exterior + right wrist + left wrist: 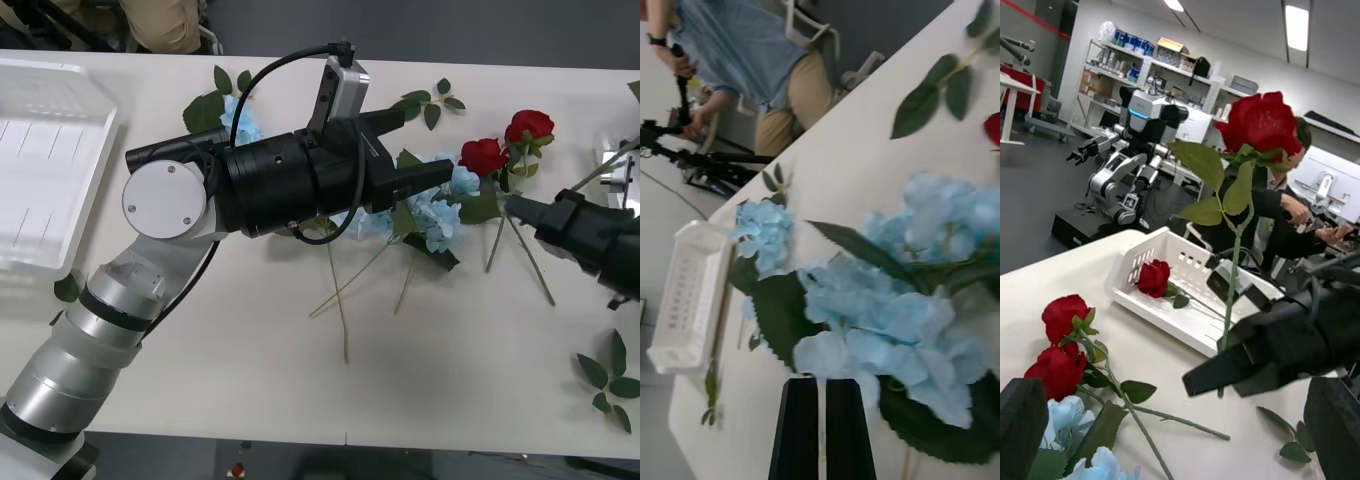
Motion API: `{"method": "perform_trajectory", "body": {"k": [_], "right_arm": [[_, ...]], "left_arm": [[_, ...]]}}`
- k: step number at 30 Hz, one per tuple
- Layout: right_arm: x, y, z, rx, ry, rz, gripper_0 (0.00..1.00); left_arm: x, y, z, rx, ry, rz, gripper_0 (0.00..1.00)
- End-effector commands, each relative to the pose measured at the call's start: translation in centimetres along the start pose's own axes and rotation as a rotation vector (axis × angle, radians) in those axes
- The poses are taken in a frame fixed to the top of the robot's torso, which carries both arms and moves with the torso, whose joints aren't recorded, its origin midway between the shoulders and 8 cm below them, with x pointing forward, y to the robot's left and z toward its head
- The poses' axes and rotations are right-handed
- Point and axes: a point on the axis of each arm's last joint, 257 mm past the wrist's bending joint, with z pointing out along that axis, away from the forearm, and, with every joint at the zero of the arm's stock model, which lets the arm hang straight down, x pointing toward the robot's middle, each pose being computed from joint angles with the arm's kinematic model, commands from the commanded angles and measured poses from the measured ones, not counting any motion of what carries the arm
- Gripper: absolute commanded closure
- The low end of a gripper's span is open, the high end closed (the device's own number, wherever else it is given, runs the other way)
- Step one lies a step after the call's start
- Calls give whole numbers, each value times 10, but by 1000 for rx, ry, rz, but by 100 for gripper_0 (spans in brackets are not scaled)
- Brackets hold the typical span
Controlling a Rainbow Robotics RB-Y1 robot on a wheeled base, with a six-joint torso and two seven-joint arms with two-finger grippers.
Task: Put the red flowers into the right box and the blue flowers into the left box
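**Sorting flowers: rose pinched by stem, blue cluster next**

Clenching the right gripper (512,205) on the thin stem of one red rose (1262,124), bloom up at upper centre of the left wrist view, by the look of it. Leaving more red flowers (483,155) lying upper right of centre on the table (450,380), tangled with blue flowers (440,215) at centre. Hovering the left gripper (445,172) released, fingers apart, over the blue cluster.

Handling likely light, floppy, top-heavy; stems thin and slippery, so best pinching low on the stem, not on petals. Risking a snag on crossed stems when lifting.

Seeing one rose already in the right box (1142,259); left box (50,160) at far left edge. Keeping open table at lower centre for swinging; minding leaf sprigs (610,385) lower right.
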Motion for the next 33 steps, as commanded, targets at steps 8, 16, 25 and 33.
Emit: {"method": "perform_trajectory", "body": {"k": [8, 16, 25, 33], "right_arm": [[-69, -58, -62, 349, -1, 89, 100], [-102, -101, -109, 632, -14, 133, 100], [-143, -150, -158, 822, -59, 212, 100], [-173, -210, -204, 999, -86, 254, 100]], "left_arm": [[-20, -3, 3, 11, -26, 87, 0], [-39, 20, -10, -25, -33, 129, 0], [-59, 64, -64, -60, 63, 123, 0], [-44, 128, -137, -217, 246, -13, 0]]}}
